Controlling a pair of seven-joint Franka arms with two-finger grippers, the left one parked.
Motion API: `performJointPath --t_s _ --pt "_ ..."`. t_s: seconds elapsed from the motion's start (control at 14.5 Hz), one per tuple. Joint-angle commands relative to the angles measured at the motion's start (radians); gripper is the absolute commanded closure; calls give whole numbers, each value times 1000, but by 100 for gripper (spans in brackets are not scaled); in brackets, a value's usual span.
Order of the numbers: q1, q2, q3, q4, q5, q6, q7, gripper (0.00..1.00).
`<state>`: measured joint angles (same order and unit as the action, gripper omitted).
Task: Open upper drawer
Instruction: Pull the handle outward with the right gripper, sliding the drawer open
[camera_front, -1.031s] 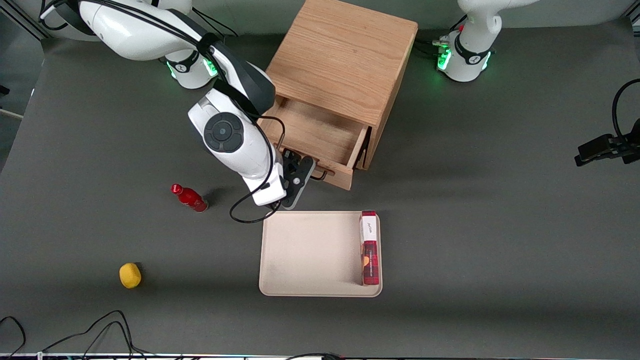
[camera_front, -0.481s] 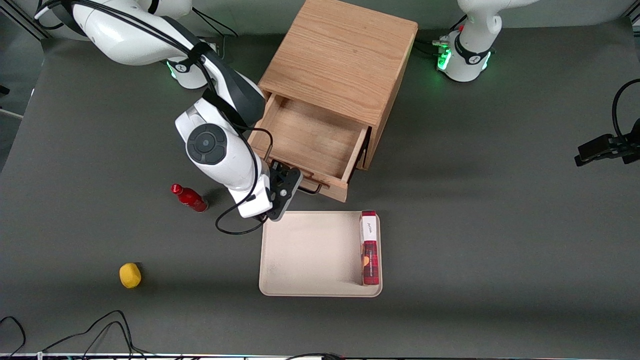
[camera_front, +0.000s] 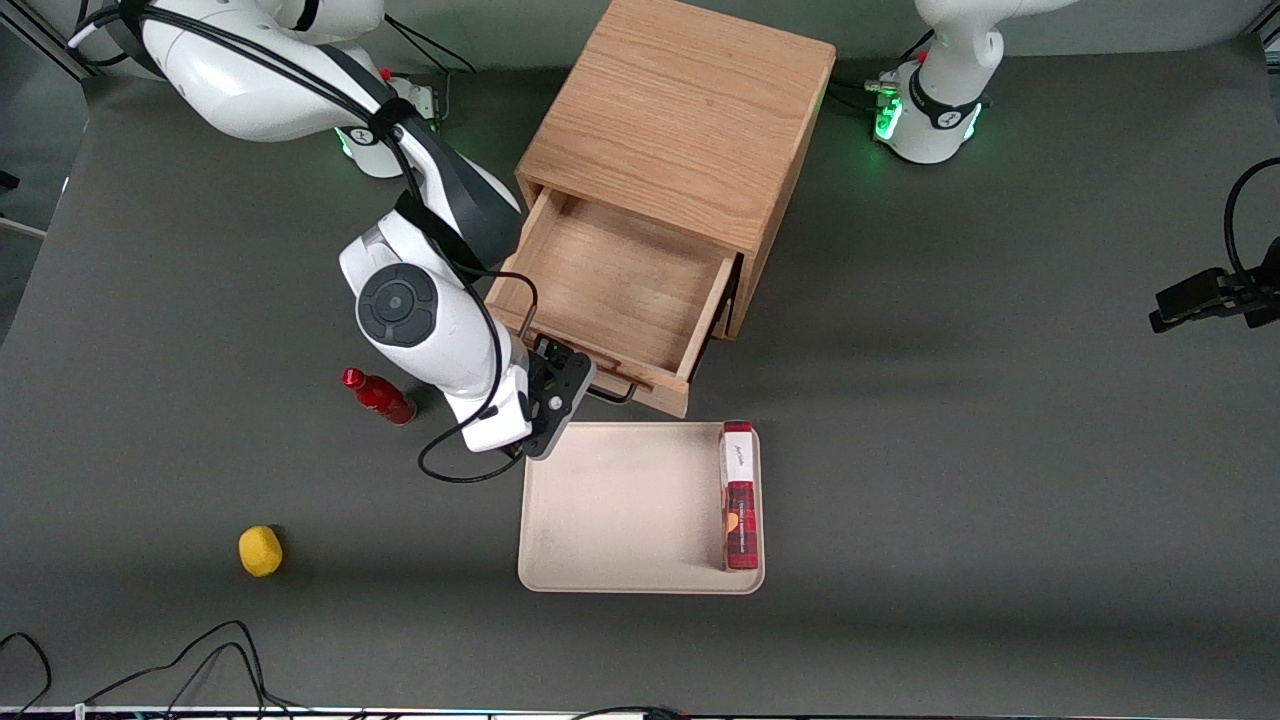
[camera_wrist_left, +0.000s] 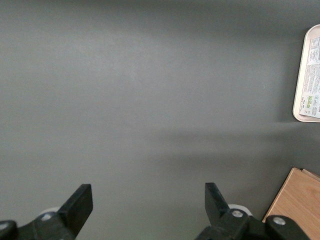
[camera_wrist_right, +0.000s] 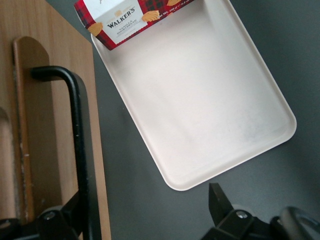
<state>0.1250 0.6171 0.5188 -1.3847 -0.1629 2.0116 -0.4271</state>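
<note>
Yellow rounded object (camera_front: 260, 551) sits alone on the matte dark grey desk (camera_front: 1000, 450), toward the working arm's end, nearer the front camera than the rest. Small red bottle (camera_front: 379, 396) lies tilted on its side, label unreadable. Right arm's white wrist covers most of the gripper (camera_front: 563, 383) in the front view; only its black body shows, just beside the upper drawer's front panel.

Wrist view: gripper (camera_wrist_right: 150, 212) fingers spread apart, black handle bar (camera_wrist_right: 77, 150) running down alongside one finger; the lower end of the bar is cut off, so contact unclear. The other finger is out over the bare desk beside the tray.

Upper drawer (camera_front: 610, 290) pulled well out of the wooden cabinet (camera_front: 680, 130), light oak grain, inside bare wood. The corner of the drawer nearest the arm is partly hidden by it. Lower drawer not visible.

Beige tray (camera_front: 620, 510), rounded corners, smooth, slightly scuffed, lies on the desk just in front of the drawer. Red tartan Walkers box (camera_front: 739, 495) stands on edge along the tray side toward the parked arm; only partly in frame in the wrist view (camera_wrist_right: 132, 17).
</note>
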Motion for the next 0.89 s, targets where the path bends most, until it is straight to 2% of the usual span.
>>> performJointPath --t_s 0.0,0.83 --pt "-1 24 -6 42 -9 13 -24 0" --pt "-21 49 -13 72 -7 32 -44 0"
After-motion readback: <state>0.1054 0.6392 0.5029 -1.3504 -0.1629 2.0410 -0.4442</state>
